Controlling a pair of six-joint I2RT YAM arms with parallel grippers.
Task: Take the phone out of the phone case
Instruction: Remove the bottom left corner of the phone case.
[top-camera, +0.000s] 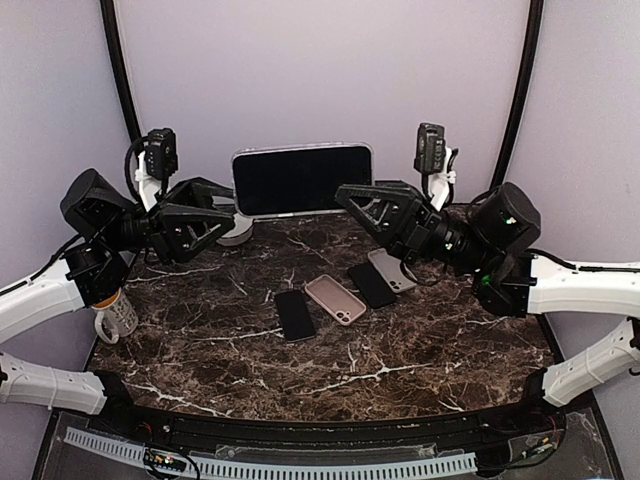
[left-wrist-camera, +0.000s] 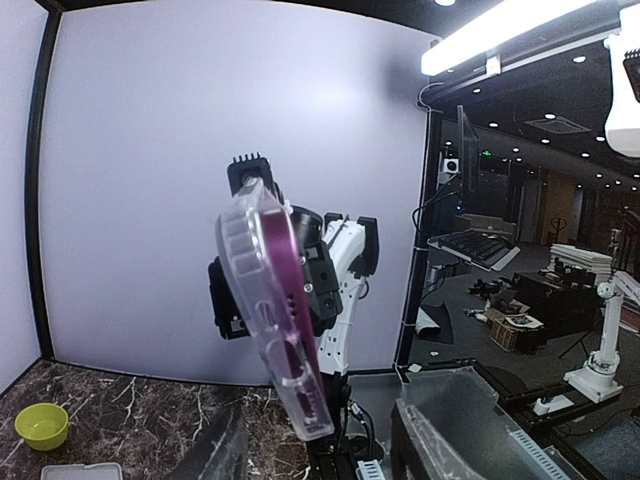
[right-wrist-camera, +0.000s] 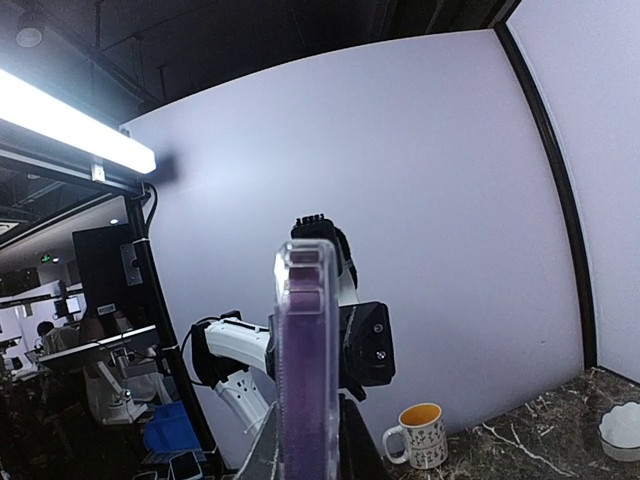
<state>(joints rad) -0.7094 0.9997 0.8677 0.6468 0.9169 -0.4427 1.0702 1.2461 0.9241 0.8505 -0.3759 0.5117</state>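
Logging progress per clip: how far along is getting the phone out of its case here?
Done: the phone is held up off the table, pinched at one end by the right claw. In hand: the left claw stands open around the other end. Left: the whole removal; the phone sits fully inside the clear case.

left arm (top-camera: 100, 215) raised inward, jaws apart | right arm (top-camera: 505, 225) raised inward, jaws clamped

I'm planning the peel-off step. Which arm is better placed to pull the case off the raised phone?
Left, probably. The right gripper is shut on one end of the cased phone, anchoring it; the left gripper stands open around the other end, free to do the peeling.
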